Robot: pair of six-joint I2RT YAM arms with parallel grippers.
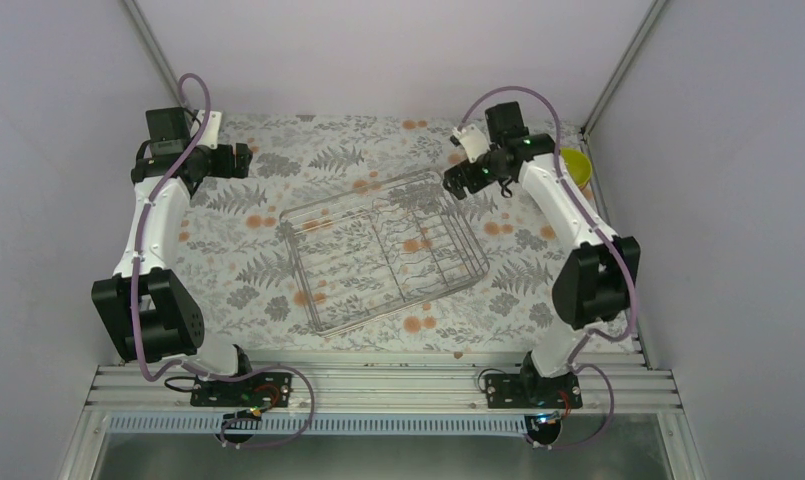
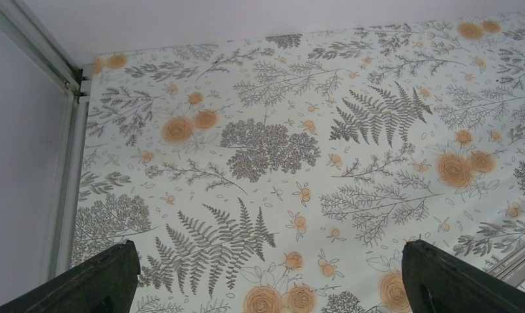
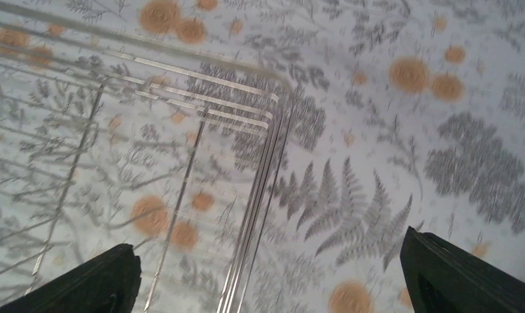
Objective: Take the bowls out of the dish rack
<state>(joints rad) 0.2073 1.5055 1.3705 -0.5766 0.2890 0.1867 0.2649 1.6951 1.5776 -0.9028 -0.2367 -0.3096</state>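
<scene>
A wire dish rack [image 1: 383, 250] lies in the middle of the floral tablecloth and holds no bowls. A yellow-green bowl [image 1: 576, 166] sits at the far right edge, partly hidden behind my right arm. My right gripper [image 1: 456, 182] hovers over the rack's far right corner [image 3: 259, 111], open, with nothing between its fingers [image 3: 96, 280]. My left gripper [image 1: 244, 160] is at the far left of the table, away from the rack, open and empty over bare cloth; its dark fingers [image 2: 96, 280] stand wide apart.
Grey walls and metal corner posts [image 1: 618, 70] close in the table on the sides and back. A metal frame rail [image 2: 70, 163] runs along the cloth's left edge near my left gripper. A rack corner [image 2: 517, 257] shows at the lower right of the left wrist view.
</scene>
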